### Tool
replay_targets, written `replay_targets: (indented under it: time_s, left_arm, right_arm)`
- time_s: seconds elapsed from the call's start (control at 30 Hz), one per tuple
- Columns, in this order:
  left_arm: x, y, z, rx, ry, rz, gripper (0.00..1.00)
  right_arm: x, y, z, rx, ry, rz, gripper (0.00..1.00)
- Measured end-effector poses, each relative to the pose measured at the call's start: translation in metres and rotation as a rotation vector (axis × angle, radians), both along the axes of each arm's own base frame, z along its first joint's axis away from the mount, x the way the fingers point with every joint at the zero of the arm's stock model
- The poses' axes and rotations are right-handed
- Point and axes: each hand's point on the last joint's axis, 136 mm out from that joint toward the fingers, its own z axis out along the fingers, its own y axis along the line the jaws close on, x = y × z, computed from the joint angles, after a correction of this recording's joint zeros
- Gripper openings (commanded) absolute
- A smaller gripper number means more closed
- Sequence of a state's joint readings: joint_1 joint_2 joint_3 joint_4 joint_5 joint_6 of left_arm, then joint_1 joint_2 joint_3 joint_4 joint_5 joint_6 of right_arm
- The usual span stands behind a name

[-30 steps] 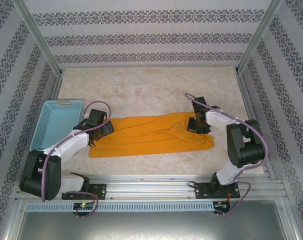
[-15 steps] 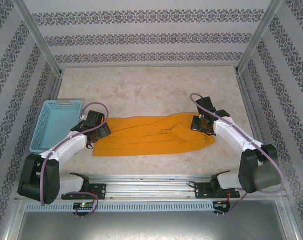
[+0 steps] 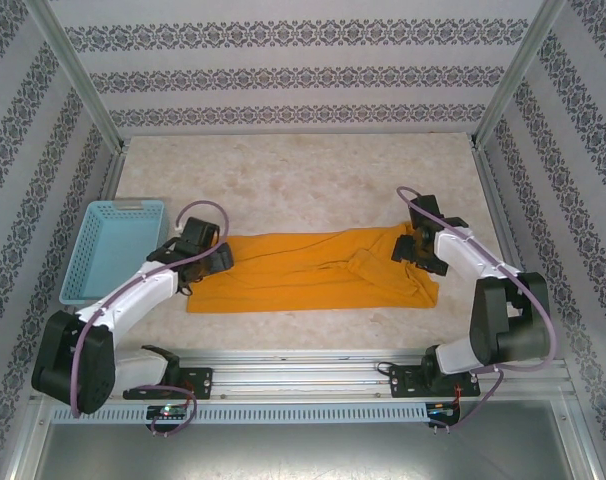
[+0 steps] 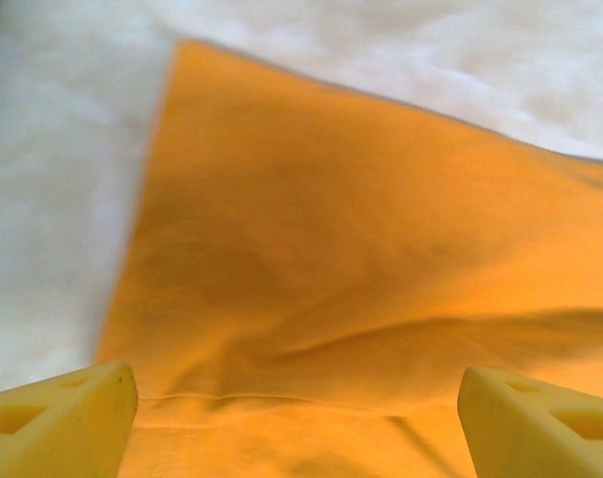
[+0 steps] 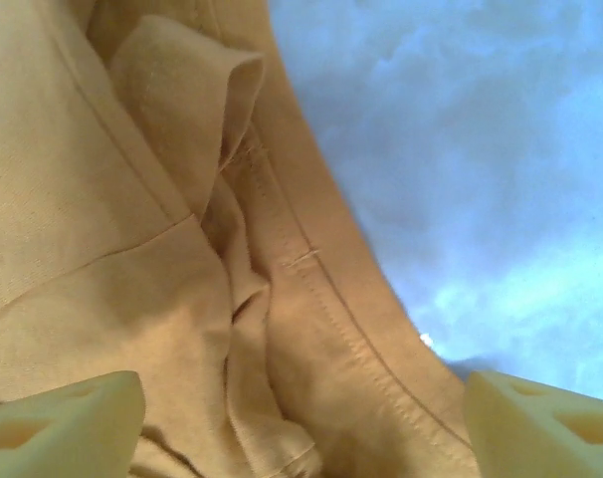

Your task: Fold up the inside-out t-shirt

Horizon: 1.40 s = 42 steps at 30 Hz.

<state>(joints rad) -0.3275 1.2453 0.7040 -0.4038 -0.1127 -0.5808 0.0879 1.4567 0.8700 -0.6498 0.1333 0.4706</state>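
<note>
Presently, item one: the mustard orange-yellow cotton t-shirt (image 3: 308, 270), lying as a long flat band across the near middle of the marbled cream table (image 3: 303, 175), its length running left to right, plain orange face up. Change noted over the last second: the right arm has swung outward, and the right gripper (image 3: 417, 250) has gone from above the bunched right end to that end's far right corner. The cloth's right tip now reaches further right and its left edge has drawn in slightly, so the band has been tugged rightward and pulled straighter. The left gripper (image 3: 209, 262) has shifted only a little and sits over the left end. Reading for the task: this looks like smoothing and squaring the band before the next fold, with the rumpled right end yet to be flattened. State of the hands: left gripper (image 4: 297, 408) spread wide, fingers well apart over smooth cloth, nothing pinched; right gripper (image 5: 301, 418) likewise spread wide above a stitched hem and a curled sleeve (image 5: 187, 90), gripping nothing. Item two: pale blue plastic basket (image 3: 128, 205), left of the t-shirt and apart from it. Markings: no brand, label or lettering readable; no emblem shows on the upturned face.
</note>
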Motion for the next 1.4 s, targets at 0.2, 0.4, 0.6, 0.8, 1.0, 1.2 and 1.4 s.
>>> replay_targets:
  time_s: [0.2,0.4,0.6,0.8,1.0,1.2,1.4]
  left_arm:
    - [0.013,-0.017,-0.016,-0.006,0.039,-0.028,0.86]
    - [0.002,0.015,-0.047,-0.021,0.126,0.103,0.87]
    - [-0.004,0.028,-0.052,-0.02,0.138,0.157,0.88]
    - [-0.004,0.045,-0.044,-0.031,0.105,0.219,0.88]
    - [-0.008,0.065,-0.046,-0.027,0.111,0.284,0.88]
    - [-0.008,0.066,-0.045,-0.038,0.111,0.289,0.87]
    - [-0.01,0.054,-0.047,-0.047,0.118,0.248,0.87]
  right_arm:
    - [0.004,0.004,-0.021,0.036,0.067,-0.006,0.98]
    - [0.009,0.009,-0.037,0.065,0.11,-0.003,0.83]
    - [0.017,0.018,-0.039,0.114,0.088,0.004,0.66]
    - [0.023,0.027,-0.039,0.153,0.064,0.022,0.51]
    - [0.023,0.054,-0.038,0.166,0.04,0.089,0.21]
    - [0.025,0.07,-0.033,0.173,0.012,0.13,0.0]
    - [0.017,0.053,-0.009,0.096,-0.048,0.124,0.0]
